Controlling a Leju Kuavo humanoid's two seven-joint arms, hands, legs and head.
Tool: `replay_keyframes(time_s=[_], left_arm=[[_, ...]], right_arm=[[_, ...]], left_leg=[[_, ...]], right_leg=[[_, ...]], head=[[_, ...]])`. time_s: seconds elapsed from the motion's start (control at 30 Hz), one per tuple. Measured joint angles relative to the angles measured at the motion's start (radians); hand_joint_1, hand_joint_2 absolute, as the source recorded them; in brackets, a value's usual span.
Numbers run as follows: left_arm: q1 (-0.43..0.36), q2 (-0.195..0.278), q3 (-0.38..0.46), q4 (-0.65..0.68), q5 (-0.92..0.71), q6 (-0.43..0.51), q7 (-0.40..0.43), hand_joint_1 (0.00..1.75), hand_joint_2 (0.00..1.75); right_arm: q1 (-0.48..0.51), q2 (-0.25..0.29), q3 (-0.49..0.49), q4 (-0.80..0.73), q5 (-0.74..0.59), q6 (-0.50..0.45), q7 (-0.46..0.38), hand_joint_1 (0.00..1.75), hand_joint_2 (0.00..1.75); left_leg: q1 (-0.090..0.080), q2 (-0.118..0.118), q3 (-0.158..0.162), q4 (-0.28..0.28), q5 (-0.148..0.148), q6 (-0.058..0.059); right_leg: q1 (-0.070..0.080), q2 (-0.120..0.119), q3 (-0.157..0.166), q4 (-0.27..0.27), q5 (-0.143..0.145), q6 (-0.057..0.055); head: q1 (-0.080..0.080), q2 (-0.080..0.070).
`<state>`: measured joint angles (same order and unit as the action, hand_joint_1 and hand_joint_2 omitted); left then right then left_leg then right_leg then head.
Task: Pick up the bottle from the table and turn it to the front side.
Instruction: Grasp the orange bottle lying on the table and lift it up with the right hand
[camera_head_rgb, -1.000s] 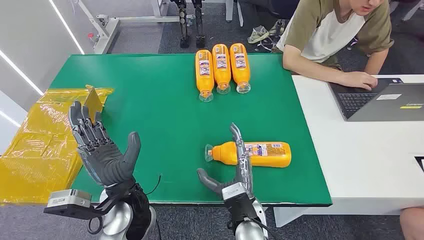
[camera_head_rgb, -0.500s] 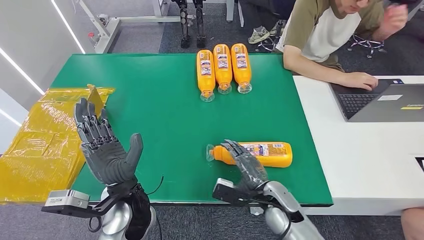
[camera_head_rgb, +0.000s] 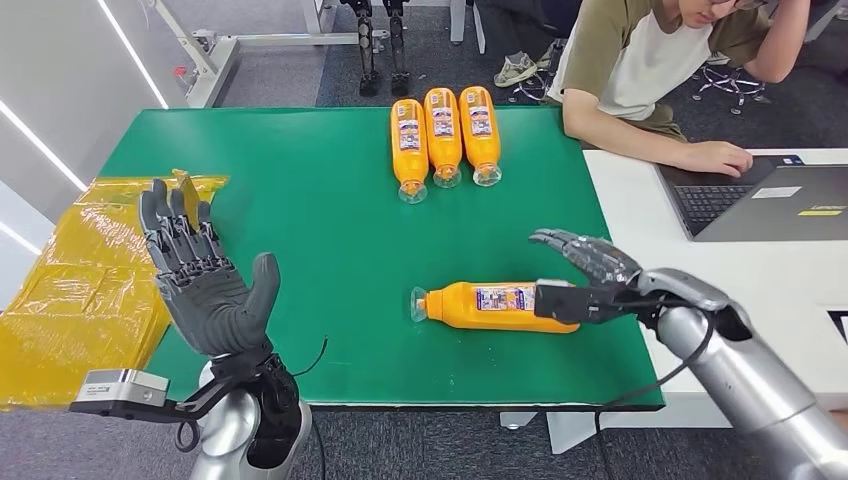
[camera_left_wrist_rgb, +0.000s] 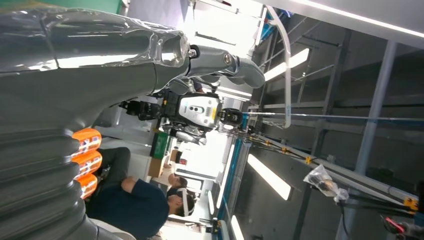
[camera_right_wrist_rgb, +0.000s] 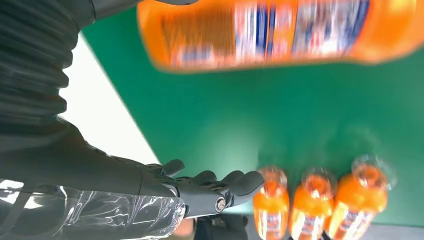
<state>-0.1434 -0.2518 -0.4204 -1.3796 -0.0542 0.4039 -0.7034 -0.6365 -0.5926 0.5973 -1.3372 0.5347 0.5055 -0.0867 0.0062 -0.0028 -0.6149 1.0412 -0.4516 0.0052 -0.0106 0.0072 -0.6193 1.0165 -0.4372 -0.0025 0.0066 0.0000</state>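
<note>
Orange bottle (camera_head_rgb: 497, 306) lies on its side on the green table (camera_head_rgb: 300, 200), near the table's front edge, neck pointing away from the white desk (camera_head_rgb: 740, 300). Contents orange, filling the body; cap end looks clear or pale. Label faces up: blue and white panels on orange, print too small to read. Right wrist view shows the same label blurred, unreadable.

Three more orange bottles (camera_head_rgb: 443, 135) lie side by side, touching, at the table's far edge, necks toward the front. Each carries a similar blue and white label; text not legible.

Right hand (camera_head_rgb: 590, 275) sits at the base end of the lone bottle, fingers close together and nearly straight above the table past its far side, thumb side just beside the base. Contact cannot be confirmed; nothing is grasped.

Left hand (camera_head_rgb: 200, 280) is raised, upright, fingers apart, holding nothing, over the table's front corner beside the yellow plastic sheet (camera_head_rgb: 80, 290).

Change from half a second ago: right hand has moved from the bottle's neck end to its base end. Bottle position unchanged.
</note>
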Motion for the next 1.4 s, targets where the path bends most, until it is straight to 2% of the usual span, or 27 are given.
replay_keyframes(time_s=[0.13, 0.33, 0.53, 0.8, 1.1, 1.4], left_arm=[[-0.004, 0.000, 0.000, -0.007, 0.001, -0.006, 0.000, 0.00, 1.75], [-0.005, 0.000, 0.001, -0.013, 0.001, -0.007, 0.000, 0.00, 1.75], [-0.004, 0.000, 0.003, -0.018, 0.000, -0.016, 0.000, 0.00, 1.75], [0.007, 0.000, 0.010, -0.027, -0.006, -0.009, 0.000, 0.00, 1.75], [0.012, 0.000, 0.017, -0.031, -0.006, 0.004, 0.000, 0.00, 1.75], [0.017, 0.000, 0.018, -0.033, -0.003, 0.010, 0.000, 0.00, 1.75]], right_arm=[[-0.194, -0.006, 0.105, 0.069, -0.082, 0.070, 0.022, 0.00, 1.75], [-0.300, -0.006, 0.199, 0.132, -0.120, 0.072, 0.031, 0.00, 1.75], [-0.319, 0.009, 0.292, 0.234, -0.202, 0.078, -0.003, 0.00, 1.75], [-0.318, 0.045, 0.416, 0.382, -0.246, 0.090, -0.067, 0.00, 1.75], [-0.337, 0.065, 0.496, 0.437, -0.295, 0.156, -0.064, 0.00, 1.75], [-0.356, 0.079, 0.557, 0.460, -0.308, 0.159, -0.052, 0.00, 1.75]], left_leg=[[0.000, -0.001, 0.001, 0.000, 0.001, 0.000], [0.000, -0.004, -0.001, 0.000, 0.001, 0.000], [0.000, -0.004, -0.002, 0.000, 0.001, 0.000], [0.000, -0.004, -0.002, 0.000, 0.001, 0.000], [0.000, -0.004, -0.002, 0.000, 0.001, 0.000], [0.000, -0.004, -0.002, 0.000, 0.001, 0.000]], right_leg=[[0.000, -0.001, 0.000, 0.000, 0.000, 0.000], [0.000, -0.003, 0.000, 0.000, 0.000, 0.000], [0.000, -0.004, 0.000, 0.000, -0.001, 0.001], [0.000, -0.004, 0.000, 0.000, 0.000, 0.000], [0.000, -0.004, 0.000, 0.000, 0.000, 0.000], [0.000, -0.004, 0.000, 0.000, 0.000, 0.000]], head=[[0.000, 0.000], [0.000, 0.000], [0.000, 0.000], [0.000, 0.000], [0.000, 0.000], [0.000, 0.000]])
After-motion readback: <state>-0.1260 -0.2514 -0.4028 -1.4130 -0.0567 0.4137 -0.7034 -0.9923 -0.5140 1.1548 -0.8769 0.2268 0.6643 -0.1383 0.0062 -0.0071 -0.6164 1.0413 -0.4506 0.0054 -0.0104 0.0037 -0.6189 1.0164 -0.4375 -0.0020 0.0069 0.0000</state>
